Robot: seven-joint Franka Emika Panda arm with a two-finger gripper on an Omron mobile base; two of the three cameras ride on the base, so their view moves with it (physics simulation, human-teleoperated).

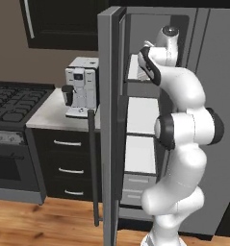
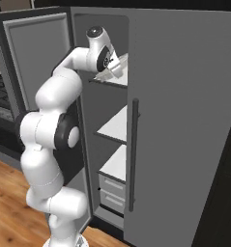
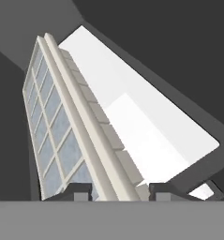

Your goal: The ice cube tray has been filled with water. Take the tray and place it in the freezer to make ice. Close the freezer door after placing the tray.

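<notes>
Ice cube tray (image 3: 71,126): one, pale grey-white, grid of square cells with bluish fill; seen close and on a slant in the hand view, long rim running between the two dark fingers (image 3: 78,191). Fingers clenched on the tray's near rim, one at each side. White freezer shelf (image 3: 146,122) directly behind and beneath the tray in that view.

Gripper (image 2: 112,69): at the top shelf level inside the freezer (image 2: 100,43), the tray showing in the right base view as a pale tilted sliver at the hand, over the front edge of the top shelf. Left base view: wrist and hand seen at the top of the arm, tray not made out.

Freezer: one, open, left compartment of the grey refrigerator. White shelves counted in the right base view: three, stacked; drawers (image 2: 112,193) below: two.

Freezer door (image 1: 109,125): one, swung wide open, seen edge-on in the left base view; inner face seen in the right base view as a grey recessed panel behind the arm. Long dark vertical handle (image 1: 92,168) seen in the left base view.

Right refrigerator door (image 2: 184,130): one, shut, plain grey, one long vertical handle (image 2: 133,154).

Left base view: counter (image 1: 49,115) with one white and silver coffee machine (image 1: 82,86); one black stove (image 1: 13,103) to its left; dark cabinet front below the counter with three drawers (image 1: 68,168), each with one pale handle; wood floor (image 1: 39,223).
</notes>
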